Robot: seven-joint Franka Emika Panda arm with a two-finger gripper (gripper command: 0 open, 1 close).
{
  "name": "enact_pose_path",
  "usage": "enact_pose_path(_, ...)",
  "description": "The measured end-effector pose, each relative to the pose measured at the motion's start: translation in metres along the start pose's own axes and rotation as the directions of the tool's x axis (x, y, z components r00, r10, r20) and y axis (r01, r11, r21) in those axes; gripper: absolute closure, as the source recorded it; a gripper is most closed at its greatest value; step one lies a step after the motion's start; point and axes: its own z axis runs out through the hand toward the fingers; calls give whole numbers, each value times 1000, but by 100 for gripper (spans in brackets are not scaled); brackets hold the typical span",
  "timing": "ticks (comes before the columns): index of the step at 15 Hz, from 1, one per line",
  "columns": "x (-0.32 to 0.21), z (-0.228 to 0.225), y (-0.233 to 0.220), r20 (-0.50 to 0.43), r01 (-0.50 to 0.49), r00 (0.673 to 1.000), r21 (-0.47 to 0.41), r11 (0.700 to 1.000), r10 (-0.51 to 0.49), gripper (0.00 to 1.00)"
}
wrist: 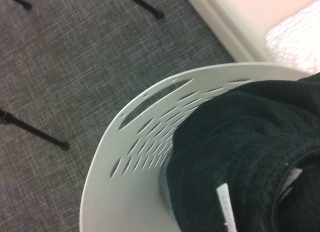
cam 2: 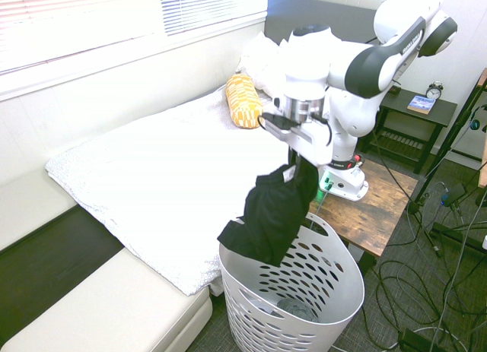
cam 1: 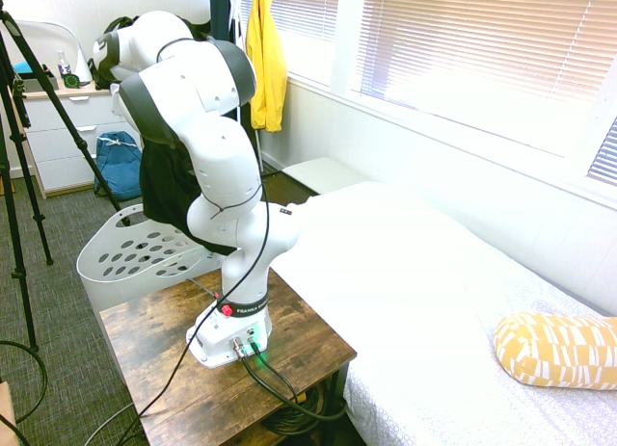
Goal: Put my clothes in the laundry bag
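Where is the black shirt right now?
The soft black fabric garment hangs from the shut end effector, right over the rim of the large white plastic laundry basket, beside the white bed.

The black garment (cam 2: 274, 211) hangs bunched over the white holed laundry basket (cam 2: 335, 287), seemingly just touching its rim.

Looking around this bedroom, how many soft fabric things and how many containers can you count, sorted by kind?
Black garment, hanging from the gripper over the basket: 1
Yellow jacket: 1
Yellow patterned pillow: 1
White laundry basket: 1
Blue backpack: 1
Total: 5
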Motion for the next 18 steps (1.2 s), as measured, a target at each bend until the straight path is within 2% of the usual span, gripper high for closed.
enact_pose_path(3,-8,60,-6,77,-10,997,-14,1000,11,100)
enact_pose_path(6,8,150,15,151,-62,986,-59,996,71,100)
enact_pose_path(7,12,172,21,176,-69,981,-73,995,81,0)
enact_pose_path(10,19,193,22,208,-50,976,-93,994,69,0)
enact_pose_path(18,29,189,22,182,-51,981,-92,994,67,0)
